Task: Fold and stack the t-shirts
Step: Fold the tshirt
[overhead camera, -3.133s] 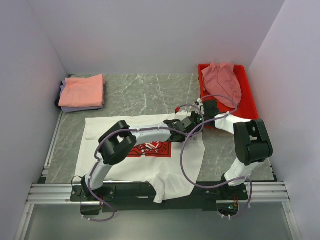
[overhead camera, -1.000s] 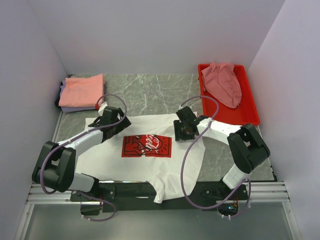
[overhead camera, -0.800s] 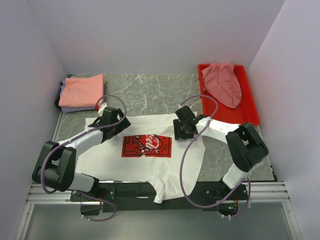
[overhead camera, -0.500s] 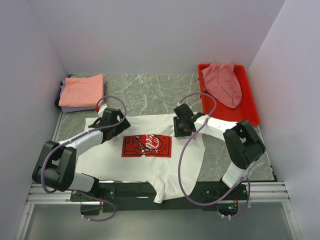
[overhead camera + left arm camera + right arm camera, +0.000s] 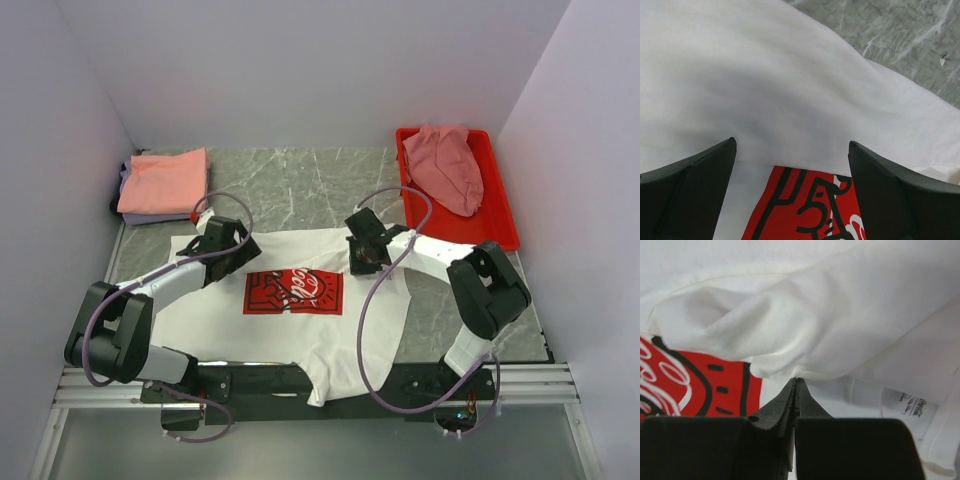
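A white t-shirt (image 5: 300, 325) with a red rectangular print (image 5: 293, 292) lies spread on the table. My left gripper (image 5: 230, 250) hovers over its left shoulder area. In the left wrist view it (image 5: 791, 145) is open, with white cloth (image 5: 770, 85) and the print's edge (image 5: 805, 205) between the fingers. My right gripper (image 5: 367, 257) is at the shirt's right upper part. The right wrist view shows it (image 5: 795, 381) shut, pinching a raised fold of the white shirt (image 5: 805, 325). A folded salmon-orange tee (image 5: 163, 180) lies on a lavender one (image 5: 150, 216) at the back left.
A red plastic tray (image 5: 500, 215) at the back right holds a crumpled dusty-pink tee (image 5: 445, 165). Walls close in on the left, back and right. Purple cables loop from both arms over the shirt. The shirt's hem hangs over the near rail (image 5: 330, 385).
My right gripper has closed on a fold of the white shirt and shifted slightly toward the front. The left gripper has opened and moved to the left.
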Action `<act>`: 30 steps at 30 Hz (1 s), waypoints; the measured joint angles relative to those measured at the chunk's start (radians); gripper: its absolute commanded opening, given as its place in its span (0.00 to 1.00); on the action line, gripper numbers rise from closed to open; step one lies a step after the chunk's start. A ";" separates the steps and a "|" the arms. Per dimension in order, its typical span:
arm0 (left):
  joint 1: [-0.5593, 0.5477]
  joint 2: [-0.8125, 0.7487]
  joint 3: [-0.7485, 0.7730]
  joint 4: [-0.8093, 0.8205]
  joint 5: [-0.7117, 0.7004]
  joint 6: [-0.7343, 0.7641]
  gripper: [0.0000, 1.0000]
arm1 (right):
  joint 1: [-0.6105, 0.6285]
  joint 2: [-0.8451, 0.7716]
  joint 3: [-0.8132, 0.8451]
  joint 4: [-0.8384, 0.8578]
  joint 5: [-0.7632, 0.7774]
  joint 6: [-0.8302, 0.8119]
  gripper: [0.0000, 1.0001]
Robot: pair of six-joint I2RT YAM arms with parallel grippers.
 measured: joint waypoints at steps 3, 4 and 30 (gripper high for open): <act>0.000 0.000 0.000 0.000 0.000 0.000 1.00 | 0.015 -0.028 -0.002 -0.013 -0.025 0.016 0.00; 0.000 0.000 0.000 -0.001 0.000 0.000 1.00 | 0.021 -0.044 -0.003 -0.019 -0.037 0.025 0.00; 0.004 -0.010 0.000 -0.026 -0.019 0.008 1.00 | 0.205 -0.153 -0.046 -0.134 -0.230 0.237 0.00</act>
